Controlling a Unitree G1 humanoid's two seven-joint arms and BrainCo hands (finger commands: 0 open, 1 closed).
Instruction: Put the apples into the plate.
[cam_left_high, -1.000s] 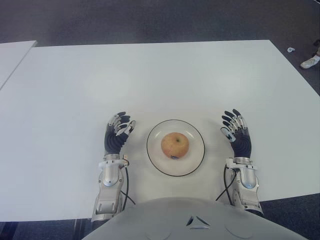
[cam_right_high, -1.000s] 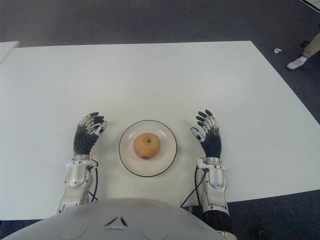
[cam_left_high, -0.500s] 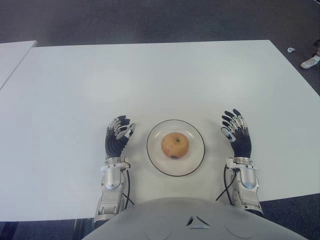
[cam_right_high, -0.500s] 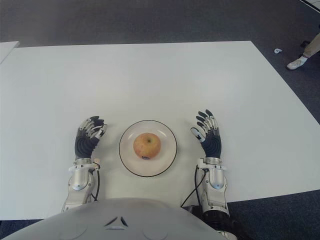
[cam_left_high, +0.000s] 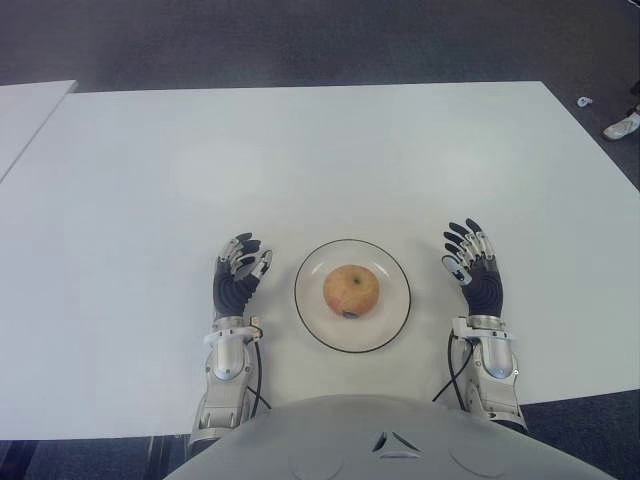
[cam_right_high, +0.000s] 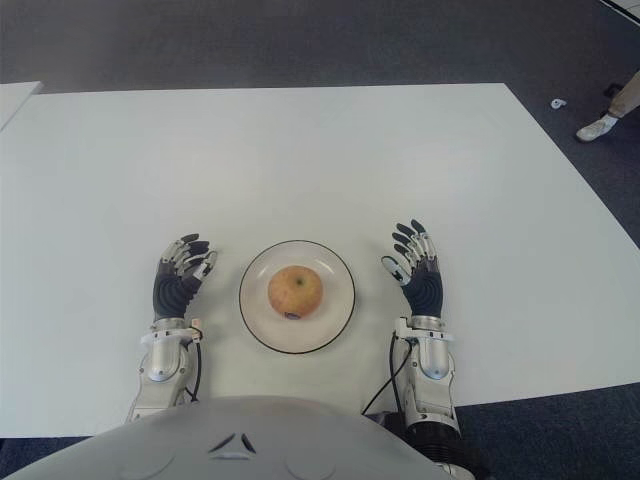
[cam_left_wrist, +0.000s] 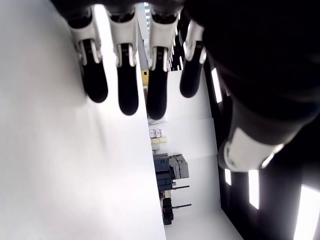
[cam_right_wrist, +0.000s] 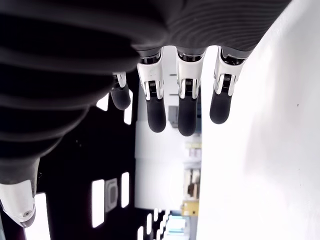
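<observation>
One apple (cam_left_high: 350, 291) sits on one plate (cam_left_high: 392, 320), a white dish with a dark rim, near the front edge of my white table (cam_left_high: 300, 150). My left hand (cam_left_high: 237, 276) shows just left of the plate, fingers (cam_left_wrist: 127, 75) extended and apart, holding nothing. My right hand (cam_left_high: 474, 268) shows to the right of the plate, a little farther off, fingers (cam_right_wrist: 186, 105) likewise straight and spread, empty. Nothing lies between either hand and the plate. A second white table (cam_left_high: 25, 110) stands at far left; a person's shoe (cam_left_high: 622, 125) appears on the dark floor (cam_left_high: 300, 40) at far right.
</observation>
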